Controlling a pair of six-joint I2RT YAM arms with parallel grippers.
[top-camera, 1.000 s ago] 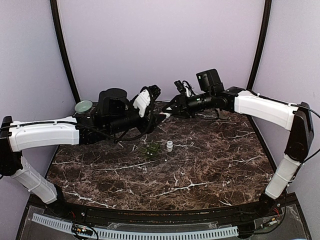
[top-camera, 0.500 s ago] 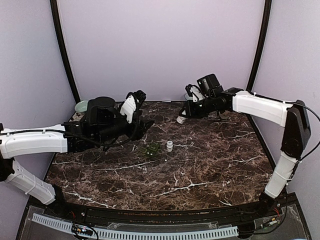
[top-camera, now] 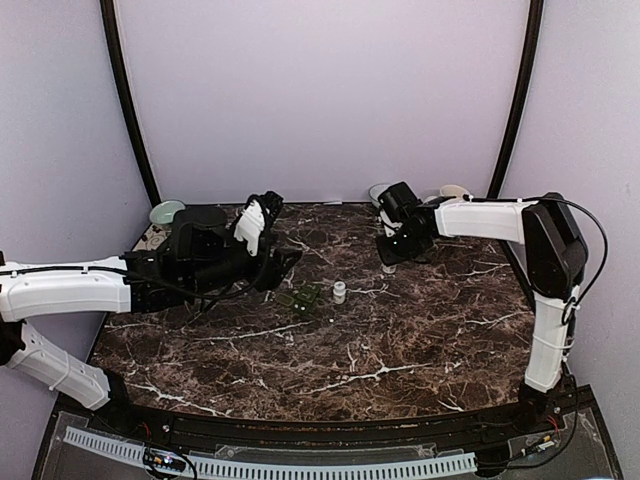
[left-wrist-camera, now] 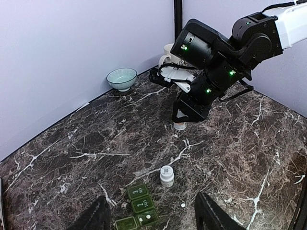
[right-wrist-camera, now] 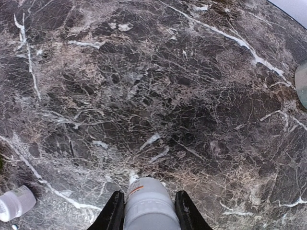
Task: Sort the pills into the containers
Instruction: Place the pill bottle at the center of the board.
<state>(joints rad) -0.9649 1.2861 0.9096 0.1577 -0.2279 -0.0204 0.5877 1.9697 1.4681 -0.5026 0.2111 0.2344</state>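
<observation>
Nearest me on the desk (top-camera: 400,350) sit the green pill organiser (top-camera: 302,299) and, just beside it, a small white bottle (top-camera: 339,291) standing upright, with one white pill (left-wrist-camera: 182,205) loose near them. The left gripper (top-camera: 285,262) has pulled back and stayed high behind the organiser, fingers spread and holding nothing. Further off, the right gripper (top-camera: 392,255) has swung down from mid-air to the desk, pinching a larger white bottle (right-wrist-camera: 148,206) whose base looks to be at or just above the marble. I reckon that bottle is being parked, so the sorting itself seems barely begun. The small white bottle stands between the right gripper and the organiser; a green bowl (top-camera: 167,212) and a cup (top-camera: 455,192) stand well apart by the back wall.
</observation>
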